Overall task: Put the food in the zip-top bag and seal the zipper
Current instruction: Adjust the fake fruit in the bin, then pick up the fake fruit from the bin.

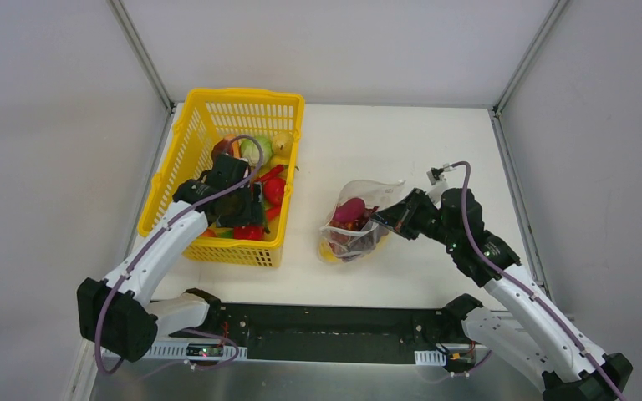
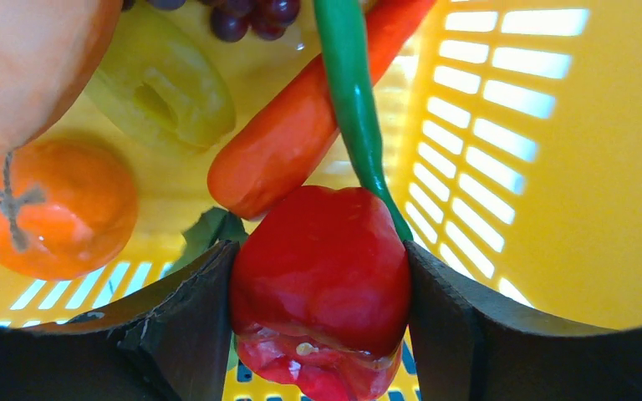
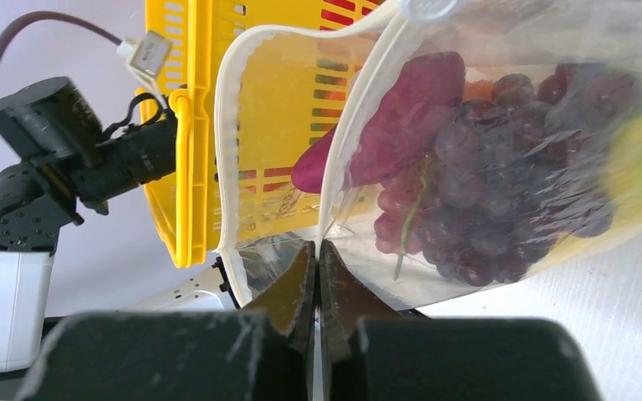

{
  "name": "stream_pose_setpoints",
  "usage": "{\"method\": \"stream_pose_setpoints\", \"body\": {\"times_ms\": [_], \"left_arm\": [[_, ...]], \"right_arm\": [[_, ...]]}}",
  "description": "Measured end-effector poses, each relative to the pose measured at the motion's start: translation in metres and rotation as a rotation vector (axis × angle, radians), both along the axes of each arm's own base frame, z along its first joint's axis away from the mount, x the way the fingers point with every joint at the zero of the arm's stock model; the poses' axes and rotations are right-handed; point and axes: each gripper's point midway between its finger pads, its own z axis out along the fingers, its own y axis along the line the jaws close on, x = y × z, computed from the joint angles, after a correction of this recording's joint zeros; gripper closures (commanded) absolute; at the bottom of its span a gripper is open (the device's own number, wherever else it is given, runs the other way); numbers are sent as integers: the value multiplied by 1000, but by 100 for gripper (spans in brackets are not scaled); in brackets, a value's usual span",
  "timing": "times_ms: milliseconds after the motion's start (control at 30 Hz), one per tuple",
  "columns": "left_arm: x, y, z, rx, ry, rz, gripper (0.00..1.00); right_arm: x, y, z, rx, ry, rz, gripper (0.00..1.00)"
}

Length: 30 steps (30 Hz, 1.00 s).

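Observation:
My left gripper (image 1: pixel 247 219) reaches down into the yellow basket (image 1: pixel 217 104). It is shut on a glossy red toy pepper (image 2: pixel 322 267), which fills the gap between both fingers (image 2: pixel 192 317). My right gripper (image 3: pixel 318 251) is shut on the edge of the zip-top bag (image 3: pixel 468 242) and holds its mouth open toward the basket. The white zipper strip (image 3: pixel 224 167) curves round the open mouth. Inside the bag lie purple grapes (image 3: pixel 485 192), a magenta piece (image 3: pixel 410 109) and something yellow. From above, the bag (image 1: pixel 353 221) lies mid-table with the right gripper (image 1: pixel 378 225) at its right side.
The basket (image 2: pixel 552 192) also holds an orange (image 2: pixel 46 209), an orange-red carrot (image 2: pixel 292 134), a green chili (image 2: pixel 355 92), a yellow-green slice (image 2: pixel 163 92) and dark grapes (image 2: pixel 251 12). The basket's near wall is close to the left gripper. Grey walls enclose the table.

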Motion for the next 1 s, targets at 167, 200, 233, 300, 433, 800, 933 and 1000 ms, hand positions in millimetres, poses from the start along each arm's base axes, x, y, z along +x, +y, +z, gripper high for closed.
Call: {"method": "stream_pose_setpoints", "body": {"times_ms": [167, 200, 233, 300, 433, 800, 933, 1000], "left_arm": [[0, -2, 30, -64, -112, -4, 48], [0, -2, 35, -69, -129, -3, 47], [0, -1, 39, -71, -144, -1, 44], [1, 1, 42, -63, -160, 7, 42], [8, 0, 32, -56, -153, 14, 42], [1, -1, -46, 7, 109, 34, 27], [-1, -3, -47, -2, 118, 24, 35], [-2, -4, -46, -9, 120, 16, 43]], "right_arm": [[0, -1, 1, 2, -5, -2, 100], [0, -1, 1, 2, -5, -2, 100], [0, -1, 1, 2, -5, -2, 100], [0, -1, 1, 2, -5, -2, 100], [0, 0, 1, 1, -2, -2, 100], [0, 1, 0, 5, 4, -2, 100], [1, 1, 0, 5, 5, -2, 100], [1, 1, 0, 5, 5, -2, 100]]}}
